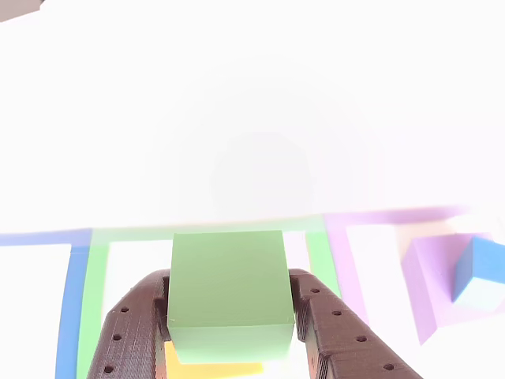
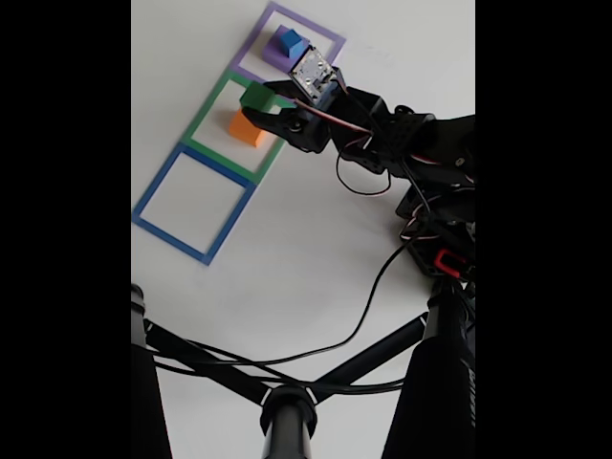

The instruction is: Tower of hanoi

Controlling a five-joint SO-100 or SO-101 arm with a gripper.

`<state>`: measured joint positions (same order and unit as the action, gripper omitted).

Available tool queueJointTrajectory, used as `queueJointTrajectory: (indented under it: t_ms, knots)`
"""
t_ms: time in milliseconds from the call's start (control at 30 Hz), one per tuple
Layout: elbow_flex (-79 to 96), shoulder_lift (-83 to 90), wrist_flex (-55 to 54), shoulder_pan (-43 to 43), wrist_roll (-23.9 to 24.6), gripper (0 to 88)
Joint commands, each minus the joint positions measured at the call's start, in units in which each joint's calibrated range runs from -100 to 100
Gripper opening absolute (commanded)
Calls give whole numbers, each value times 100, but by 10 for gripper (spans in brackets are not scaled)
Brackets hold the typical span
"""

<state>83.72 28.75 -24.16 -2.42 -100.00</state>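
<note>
A green block (image 1: pixel 229 276) sits between my brown gripper (image 1: pixel 230 312) fingers, which are shut on its sides. Just under it an orange block (image 1: pixel 209 368) peeks out; whether the two touch I cannot tell. At the right a small blue cube (image 1: pixel 479 272) rests on a purple block (image 1: pixel 430 268). In the fixed view the gripper (image 2: pixel 265 102) holds the green block (image 2: pixel 254 95) over the orange block (image 2: pixel 247 128) inside the green tape square (image 2: pixel 204 120). The blue cube (image 2: pixel 292 42) on the purple block (image 2: pixel 274 57) stands in the purple tape square (image 2: pixel 330 40).
A blue tape square (image 2: pixel 153 196) lies beside the green one with nothing in it. The arm's body and cables (image 2: pixel 421 163) reach in from the right. Black tripod legs (image 2: pixel 287 411) cross the bottom of the fixed view.
</note>
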Motion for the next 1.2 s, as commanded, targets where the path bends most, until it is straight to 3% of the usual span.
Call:
queueJointTrajectory:
  t_ms: [0,467,1167]
  knots:
    - [9,-392,-766,98,0,86]
    - [-72,-2015,-2467,88,0,85]
    - [-600,-3646,-3738,232,0,85]
